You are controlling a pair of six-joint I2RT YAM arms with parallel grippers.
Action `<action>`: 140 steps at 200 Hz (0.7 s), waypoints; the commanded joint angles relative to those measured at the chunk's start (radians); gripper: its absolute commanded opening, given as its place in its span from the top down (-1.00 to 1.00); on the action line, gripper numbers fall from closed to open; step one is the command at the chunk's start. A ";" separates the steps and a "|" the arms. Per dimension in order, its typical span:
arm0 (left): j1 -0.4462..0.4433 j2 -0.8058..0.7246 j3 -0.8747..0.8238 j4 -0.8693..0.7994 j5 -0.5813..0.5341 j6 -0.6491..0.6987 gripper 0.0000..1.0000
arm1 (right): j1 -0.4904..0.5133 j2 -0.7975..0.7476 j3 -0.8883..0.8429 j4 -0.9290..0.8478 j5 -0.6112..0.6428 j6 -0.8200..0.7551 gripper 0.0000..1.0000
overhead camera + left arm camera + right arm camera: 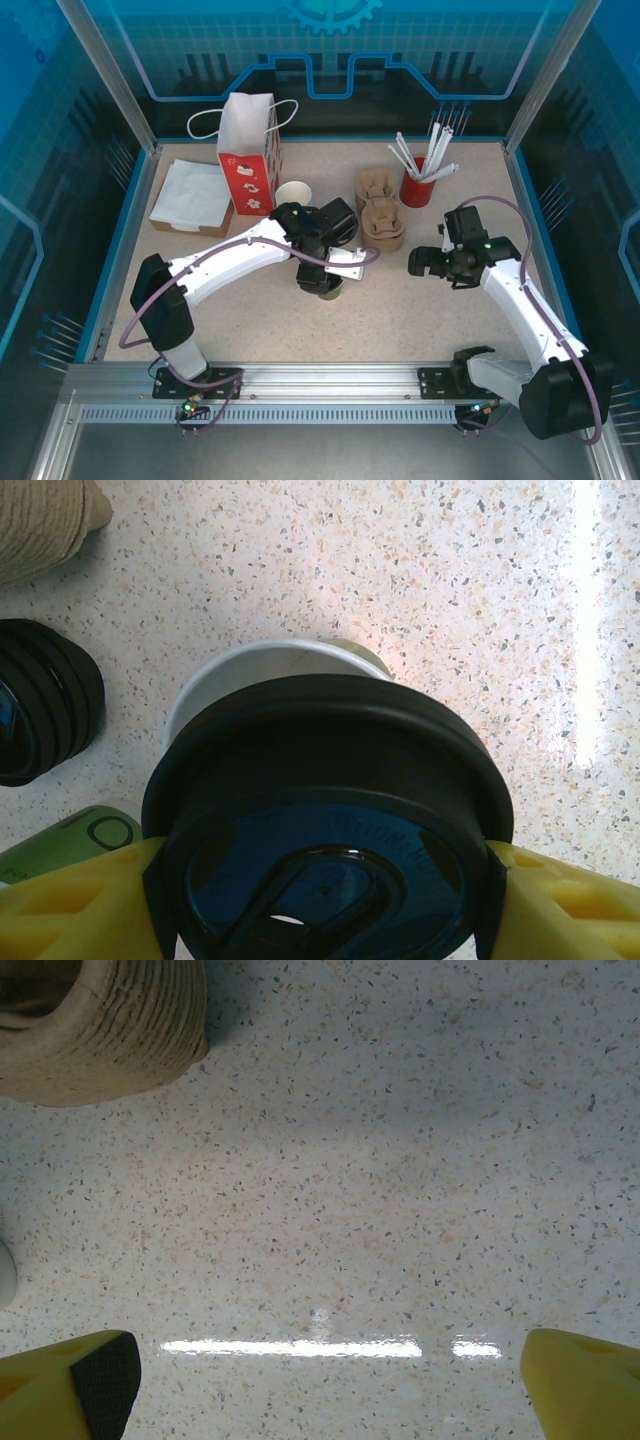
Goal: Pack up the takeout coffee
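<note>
Your left hand (322, 280) is sitting mid-bench, gripping the black lid (330, 810) by its edges. On the left wrist camera, the yellow fingers (85, 905) are pressing on the lid from both sides at a medium spread.

The lid is hanging right over the cup (250, 665). The cup's white rim is peeking out past the lid's far edge, so the lid is sitting offset toward the wrist. I can't tell whether it's resting on the rim or floating just above it. From above, the cup (326, 290) is standing upright on the bench (400, 310), directly under the hand and mostly covered by it.

Your right hand (420, 262) is hovering well to the right of the cup, fingers spread wide and holding nothing. On its wrist camera there's just bare bench between the fingers (585, 1385).

Around the cup:
- A stack of black lids (40, 705) is sitting just to its left on the left wrist camera.
- The cardboard cup carriers (380, 210) are lying beyond it, toward the back.
- The red cup of straws (417, 187) is standing to the right of the carriers.
- The paper bag (248, 150), a white-rimmed cup (293, 193) and the napkins (190, 195) are sitting back-left.
</note>
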 commanded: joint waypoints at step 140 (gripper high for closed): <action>-0.012 0.087 0.065 -0.036 0.002 0.022 -0.48 | -0.031 0.000 -0.010 0.012 -0.027 -0.025 -1.00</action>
